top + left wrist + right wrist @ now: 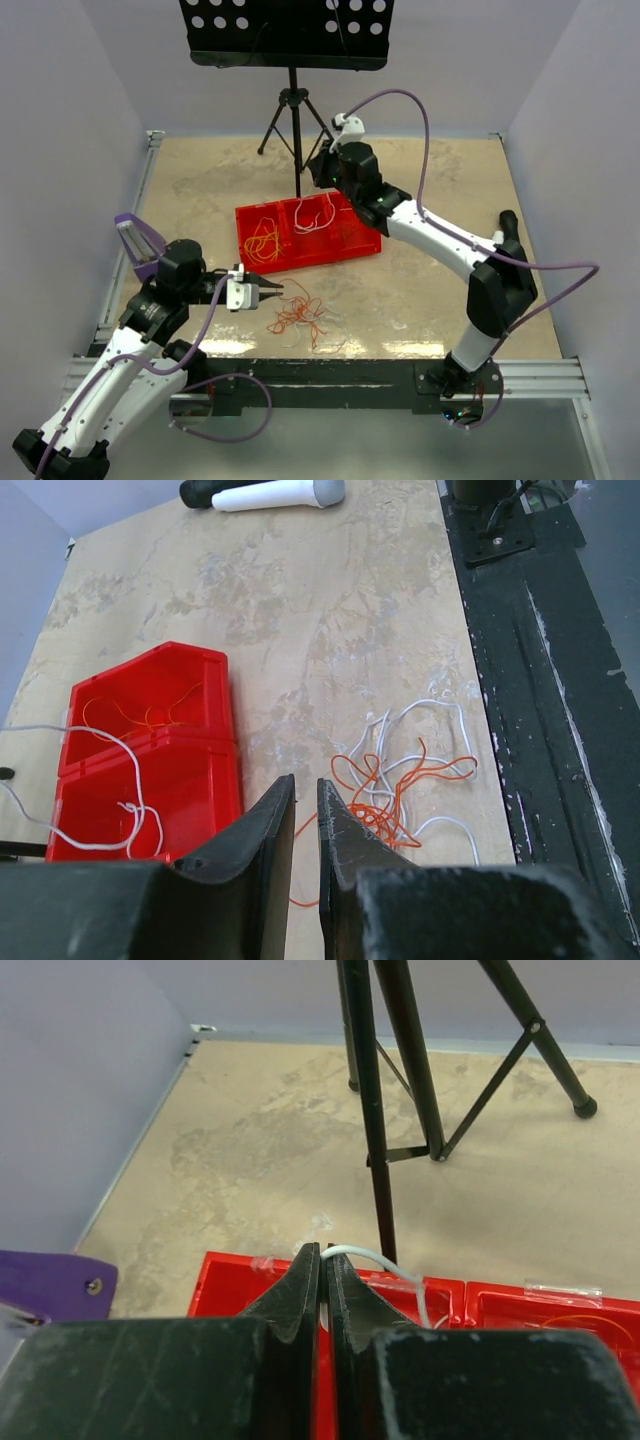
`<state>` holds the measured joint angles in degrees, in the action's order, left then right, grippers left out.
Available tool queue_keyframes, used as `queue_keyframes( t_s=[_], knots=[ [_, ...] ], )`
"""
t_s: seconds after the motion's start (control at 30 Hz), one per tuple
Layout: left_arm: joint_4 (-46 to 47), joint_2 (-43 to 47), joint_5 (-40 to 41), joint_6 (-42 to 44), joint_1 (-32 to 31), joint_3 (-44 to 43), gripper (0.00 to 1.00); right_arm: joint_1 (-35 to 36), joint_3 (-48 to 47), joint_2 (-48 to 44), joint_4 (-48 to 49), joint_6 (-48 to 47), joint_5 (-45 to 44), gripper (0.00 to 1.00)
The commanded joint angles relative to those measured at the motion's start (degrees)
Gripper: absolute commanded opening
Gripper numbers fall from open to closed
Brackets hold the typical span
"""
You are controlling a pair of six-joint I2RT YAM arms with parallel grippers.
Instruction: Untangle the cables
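A loose clump of orange and white cables (300, 318) lies on the table in front of the red tray (345, 245); it also shows in the left wrist view (400, 790). My left gripper (276, 289) hovers just left of the clump. Its jaws stand a narrow gap apart with nothing between them (305, 780), and an orange strand runs on the table below. My right gripper (323, 188) is above the tray's back edge, shut on a white cable (362, 1253) that hangs into the middle compartment (312, 215). A yellow-orange cable (263, 240) lies in the left compartment.
A black music stand with tripod legs (292, 110) stands right behind the tray, and its pole (375, 1110) is close to my right fingers. A black rail (330, 375) runs along the near table edge. Purple-grey walls enclose the table on three sides.
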<state>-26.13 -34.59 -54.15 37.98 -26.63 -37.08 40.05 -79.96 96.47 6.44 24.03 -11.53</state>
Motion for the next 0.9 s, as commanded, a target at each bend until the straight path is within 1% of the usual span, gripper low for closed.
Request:
queue_keyframes(
  t_s=[0.0, 0.13, 0.37, 0.57, 0.87],
  knots=[
    [1.7, 0.3, -0.4, -0.9, 0.6, -1.2, 0.19, -0.3, -2.4, 4.4, -0.9, 0.2, -1.9, 0.0],
    [1.6, 0.3, -0.3, -0.8, 0.6, -1.2, 0.19, 0.4, -3.0, 8.4, -0.5, 0.9, 1.2, 0.0],
    [2.0, 0.3, -0.3, -1.1, 0.8, -1.1, 0.2, 3.8, -3.0, 12.3, -0.2, 2.7, 1.9, 0.0],
    [2.1, 0.7, -0.3, -1.2, 0.8, -0.9, 0.2, 4.5, 0.7, 13.0, 1.7, 6.5, 3.0, 0.0],
    [2.5, 1.4, -0.4, -1.9, 0.8, -0.4, 0.2, 4.9, 1.0, 15.7, -1.9, 10.4, -0.3, 0.0]
  ],
)
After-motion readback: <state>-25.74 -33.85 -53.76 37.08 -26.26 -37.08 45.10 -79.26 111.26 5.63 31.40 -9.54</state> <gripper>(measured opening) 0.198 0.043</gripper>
